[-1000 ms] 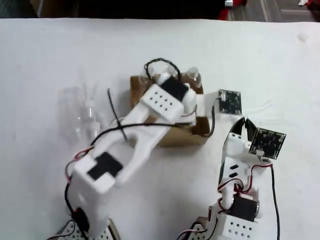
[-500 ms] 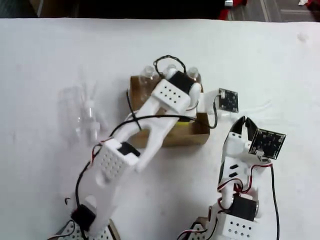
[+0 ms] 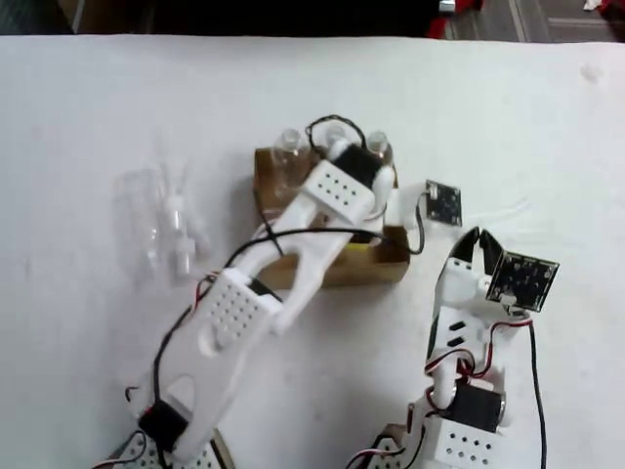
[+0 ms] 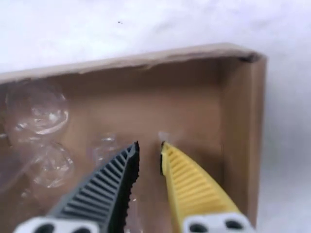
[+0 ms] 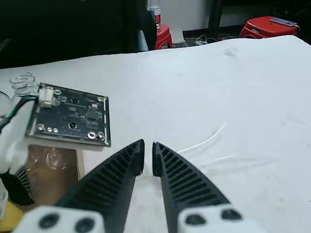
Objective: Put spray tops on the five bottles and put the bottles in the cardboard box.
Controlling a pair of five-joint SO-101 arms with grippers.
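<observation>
The left claw [image 4: 149, 145] hangs low inside the box [image 4: 243, 121], fingers narrowly apart and gripping nothing I can make out, probably to place a bottle; just beside it stand bottles [image 4: 36, 109]; well off, the right claw [image 5: 147, 145] idles almost closed, empty.

I see the white worktop [image 3: 508, 107] carrying the cardboard box [image 3: 376, 262] near its middle. Well apart from the box, on the left arm's side, a clear bottle [image 3: 142, 205] lies with a white spray top [image 3: 178, 227] just beside it. The left arm's base [image 3: 161, 432] and the right arm's base [image 3: 467, 430] stand at the near edge.
</observation>
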